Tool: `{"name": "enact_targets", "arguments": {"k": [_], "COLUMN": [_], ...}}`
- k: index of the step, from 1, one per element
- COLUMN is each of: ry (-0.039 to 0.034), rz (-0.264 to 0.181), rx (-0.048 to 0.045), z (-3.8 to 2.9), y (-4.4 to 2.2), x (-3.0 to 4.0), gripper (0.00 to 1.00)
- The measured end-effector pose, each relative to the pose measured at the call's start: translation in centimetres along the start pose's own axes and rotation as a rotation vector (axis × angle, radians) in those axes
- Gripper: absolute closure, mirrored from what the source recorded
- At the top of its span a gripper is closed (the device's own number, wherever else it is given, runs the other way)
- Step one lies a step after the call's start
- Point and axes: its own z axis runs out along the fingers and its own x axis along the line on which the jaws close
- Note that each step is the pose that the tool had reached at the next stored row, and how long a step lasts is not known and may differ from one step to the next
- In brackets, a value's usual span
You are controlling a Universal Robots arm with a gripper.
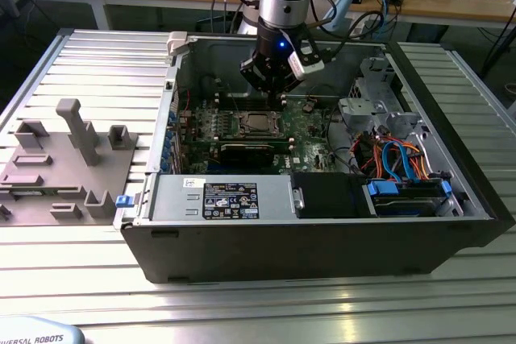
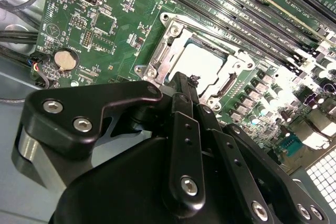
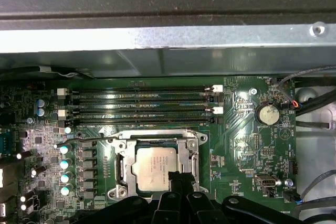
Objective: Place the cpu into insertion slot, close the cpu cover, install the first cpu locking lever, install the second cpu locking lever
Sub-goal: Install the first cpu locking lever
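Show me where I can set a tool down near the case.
Bare slatted table in front of the case and behind the grey fixture tray. Crowded inside the case: the gripper hangs over the cpu, cables beside it.

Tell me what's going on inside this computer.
A robot arm's gripper is down inside an open computer case. Its shut fingers are at the edge of the insertion slot on the motherboard. The cpu sits in the slot, and the cpu cover lies flat over it. Whether the cover is locked down is not clear.
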Motion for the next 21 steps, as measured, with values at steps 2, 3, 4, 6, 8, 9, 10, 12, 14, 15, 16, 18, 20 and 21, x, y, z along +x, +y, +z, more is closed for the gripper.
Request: {"name": "enact_targets", "arguments": {"k": [2,3,4,6,8,9,10,12,14,15,16,18,20,21], "ry": [0.0003,0.0003,0.0003,0.0004,0.0005,0.0006,0.0006,0.0006,0.0007,0.0006,0.0006,0.0006,0.0005,0.0007], "rz": [-0.003,-0.004,-0.005,-0.010,-0.021,-0.027,-0.028,-0.028,-0.029,-0.029,-0.029,-0.029,-0.029,-0.029], "rx": [-0.0035,-0.0063,-0.0077,-0.0116,-0.0119,-0.0119,-0.0118,-0.0118,-0.0118,-0.0118,-0.0119,-0.0119,-0.0121,-0.0118], "z": [-0.01,-0.01,-0.01,-0.01,-0.01,-0.01,-0.01,-0.01,-0.01,-0.02,-0.04,-0.11,-0.14,-0.18], "y": [-0.01,-0.01,-0.01,-0.01,0.00,0.00,-0.01,-0.01,-0.01,-0.01,-0.01,-0.01,-0.01,-0.01], "x": [0.01,0.00,0.01,0.01,0.01,0.02,0.02,0.02,0.02,0.02,0.02,0.02,0.02,0.02], "gripper": [0.89,0.89,0.89,0.89,0.89,0.89,0.89,0.89,0.89,0.89,0.89,0.89,0.89,0.89]}}
